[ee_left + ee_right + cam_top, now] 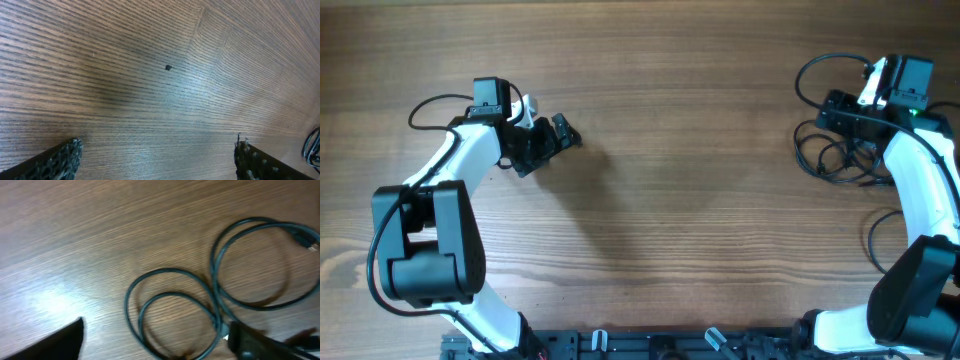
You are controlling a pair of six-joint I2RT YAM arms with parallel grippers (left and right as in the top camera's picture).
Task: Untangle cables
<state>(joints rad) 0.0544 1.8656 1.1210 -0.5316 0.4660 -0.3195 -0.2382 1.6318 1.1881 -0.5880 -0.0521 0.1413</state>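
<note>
left fingers [60, 161] apart over desk [150, 40], waiting; right fingers [60, 342] apart, cables [216, 311] looped flat below them, probably spread for separating.

Thin dark cables [216, 305] lie flat in loose overlapping loops, far right, one plug end visible

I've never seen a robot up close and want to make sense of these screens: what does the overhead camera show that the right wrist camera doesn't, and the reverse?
Only the overhead camera shows the left arm, the right arm and the left gripper, which is open over bare wood. Only the right wrist camera shows the cables close up, as round loops with a small plug end at top right. Both show the cables lying on the wooden table.
</note>
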